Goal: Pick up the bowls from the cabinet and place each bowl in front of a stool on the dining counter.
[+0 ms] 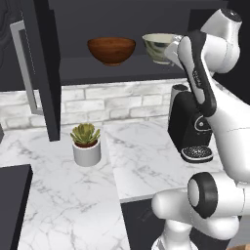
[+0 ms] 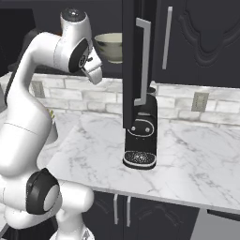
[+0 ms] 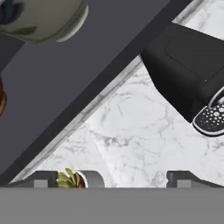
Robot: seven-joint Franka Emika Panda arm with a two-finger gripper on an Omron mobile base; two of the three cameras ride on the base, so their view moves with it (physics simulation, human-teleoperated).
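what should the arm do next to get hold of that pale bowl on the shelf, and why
Probably ease the open gripper up and forward to the rim of the pale greenish bowl. Both bowls sit on the cabinet shelf, the reddish-brown bowl farther left, and the pale one is right beside the hand. The hand view has it at the top edge, well clear of the fingers, so nothing is gripped.

the pincer's tips are mostly sunk under the bottom edge of the hand view, so only their tops show, set wide apart. just beyond the pincer, the arm covers the right side of the green-grey bowl in the left base view. the brown bowl, off to its side, is cut by the left edge. the coffee machine runs off the right edge.
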